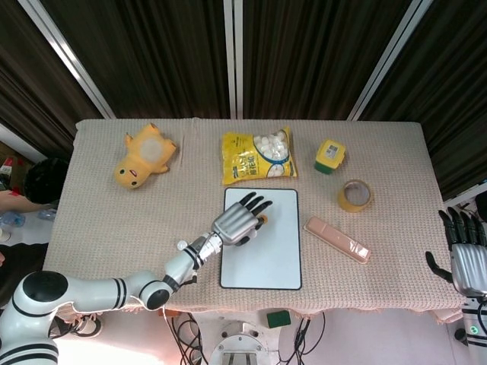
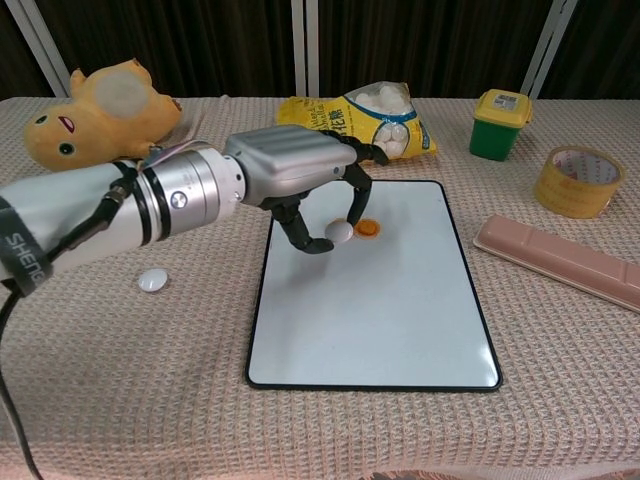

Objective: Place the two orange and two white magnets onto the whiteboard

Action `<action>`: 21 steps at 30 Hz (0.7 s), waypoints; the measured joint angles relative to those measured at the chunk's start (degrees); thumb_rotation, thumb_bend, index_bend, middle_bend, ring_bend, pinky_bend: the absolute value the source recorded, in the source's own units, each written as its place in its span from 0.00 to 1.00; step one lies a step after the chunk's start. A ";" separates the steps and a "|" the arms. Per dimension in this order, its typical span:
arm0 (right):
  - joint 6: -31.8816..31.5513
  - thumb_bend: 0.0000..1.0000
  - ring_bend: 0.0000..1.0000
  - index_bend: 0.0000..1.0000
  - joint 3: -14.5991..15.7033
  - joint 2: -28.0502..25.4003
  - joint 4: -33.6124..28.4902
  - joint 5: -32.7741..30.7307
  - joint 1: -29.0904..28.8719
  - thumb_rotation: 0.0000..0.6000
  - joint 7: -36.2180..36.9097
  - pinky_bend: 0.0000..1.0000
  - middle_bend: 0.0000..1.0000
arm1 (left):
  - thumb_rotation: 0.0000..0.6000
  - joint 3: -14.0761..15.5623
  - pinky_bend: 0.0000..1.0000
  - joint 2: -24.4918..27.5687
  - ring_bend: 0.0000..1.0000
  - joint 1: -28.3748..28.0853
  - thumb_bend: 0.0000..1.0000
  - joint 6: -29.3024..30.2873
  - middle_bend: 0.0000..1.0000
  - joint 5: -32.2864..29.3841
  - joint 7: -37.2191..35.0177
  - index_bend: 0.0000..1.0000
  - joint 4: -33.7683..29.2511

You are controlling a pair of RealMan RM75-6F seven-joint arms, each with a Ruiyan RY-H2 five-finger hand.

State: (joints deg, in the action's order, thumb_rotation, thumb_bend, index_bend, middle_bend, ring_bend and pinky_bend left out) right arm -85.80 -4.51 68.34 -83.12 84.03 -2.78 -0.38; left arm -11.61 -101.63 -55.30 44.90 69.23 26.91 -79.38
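My left hand (image 2: 300, 175) hovers over the upper part of the whiteboard (image 2: 370, 320) and pinches a white magnet (image 2: 339, 231) between thumb and a finger. Just to the right of that magnet one orange magnet (image 2: 367, 228) lies on the board; the other orange one is hidden behind the hand. In the head view the left hand (image 1: 238, 223) covers the board's (image 1: 266, 258) upper left, with an orange magnet (image 1: 263, 219) peeking out beside it. A second white magnet (image 2: 152, 280) lies on the cloth to the left. My right hand (image 1: 460, 255) hangs off the table's right edge, fingers apart and holding nothing.
At the back stand a yellow plush toy (image 1: 144, 156), a yellow bag of marshmallows (image 1: 257, 156) and a green box (image 1: 329, 156). A tape roll (image 1: 354, 195) and a pink case (image 1: 337, 239) lie right of the board.
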 measured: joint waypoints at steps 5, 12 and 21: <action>0.02 0.31 0.00 0.00 -0.04 -0.02 0.49 -0.14 0.09 1.00 0.54 0.00 0.00 | 1.00 -0.15 0.04 -2.54 0.00 -1.72 0.30 -0.63 0.05 -0.33 -0.13 0.54 2.90; 0.02 0.31 0.00 0.00 -0.04 0.02 1.01 -0.23 0.21 1.00 1.11 0.00 0.00 | 1.00 0.21 0.04 -4.54 0.00 -2.86 0.30 -0.85 0.05 -0.84 -0.46 0.54 6.16; 0.16 0.31 0.00 0.00 -0.08 0.07 1.27 -0.32 0.20 1.00 1.35 0.00 0.00 | 1.00 0.62 0.04 -5.94 0.00 -3.57 0.30 -1.20 0.05 -1.27 -1.68 0.54 8.61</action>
State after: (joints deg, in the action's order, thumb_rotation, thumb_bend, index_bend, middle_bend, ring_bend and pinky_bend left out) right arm -85.64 -4.59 68.41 -81.84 83.71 -2.58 0.98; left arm -10.99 -107.57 -58.87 43.70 67.96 25.23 -70.78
